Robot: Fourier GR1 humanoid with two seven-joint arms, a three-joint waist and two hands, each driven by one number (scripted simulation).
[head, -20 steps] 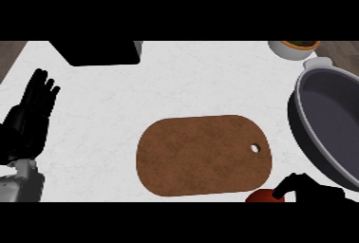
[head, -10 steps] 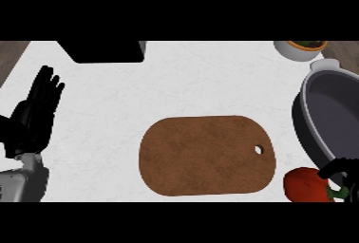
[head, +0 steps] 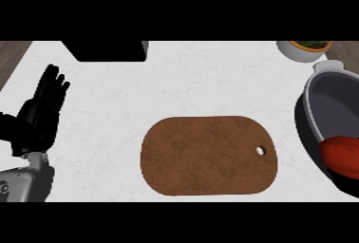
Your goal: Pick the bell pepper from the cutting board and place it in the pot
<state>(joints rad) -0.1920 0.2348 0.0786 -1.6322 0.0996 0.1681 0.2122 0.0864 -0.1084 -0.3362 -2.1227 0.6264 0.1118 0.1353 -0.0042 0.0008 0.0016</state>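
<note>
Pot (head: 317, 114): dark, at the right edge of the white table (head: 196, 85), running out of view.
Bell pepper (head: 342, 154): red, held above the pot's near rim.
Cutting board (head: 207, 154): brown, bare, just left of the pot.
Left robot hand (head: 41, 114): at the left edge, fingers straight and up, holding nothing.
Right robot hand: out of view.
Small bowl (head: 303, 49): white, top right, something brownish and green inside.
Black block (head: 108, 49): at the top edge.

My right hand's nowhere in view, and the pot (head: 319, 118) runs off the right edge, so does the red pepper (head: 341, 154) above it; bowl (head: 303, 49) up top's cropped too
</note>
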